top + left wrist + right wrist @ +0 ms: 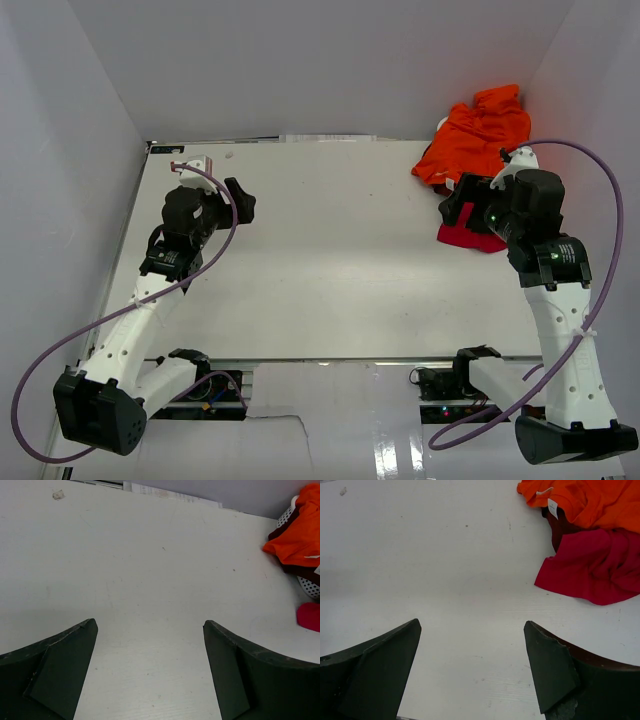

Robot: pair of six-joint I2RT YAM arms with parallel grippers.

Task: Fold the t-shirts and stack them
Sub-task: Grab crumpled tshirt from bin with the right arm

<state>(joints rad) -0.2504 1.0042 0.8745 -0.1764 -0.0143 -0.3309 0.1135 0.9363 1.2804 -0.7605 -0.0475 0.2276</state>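
Two grippers hang over the white table (330,270), each with its jaws wide apart and nothing between them. We see the left gripper (238,205) toward 10 o'clock in the top view, with bare tabletop beneath it and open room out to 3 o'clock. The right gripper (458,212) sits toward 2 o'clock, close to the shirts but clear of them in its wrist view. The orange t-shirt (478,135) lies heaped at the far right corner against the wall. The crimson t-shirt (595,565) spills from under it toward 6 o'clock, and a strip of the dark maroon t-shirt (559,527) shows between the two. A white perforated basket (309,587) peeks from beneath the orange cloth. Most of the surface, from centre to the 9 o'clock edge, lies open. Pale walls (300,60) close the far, left and right sides.
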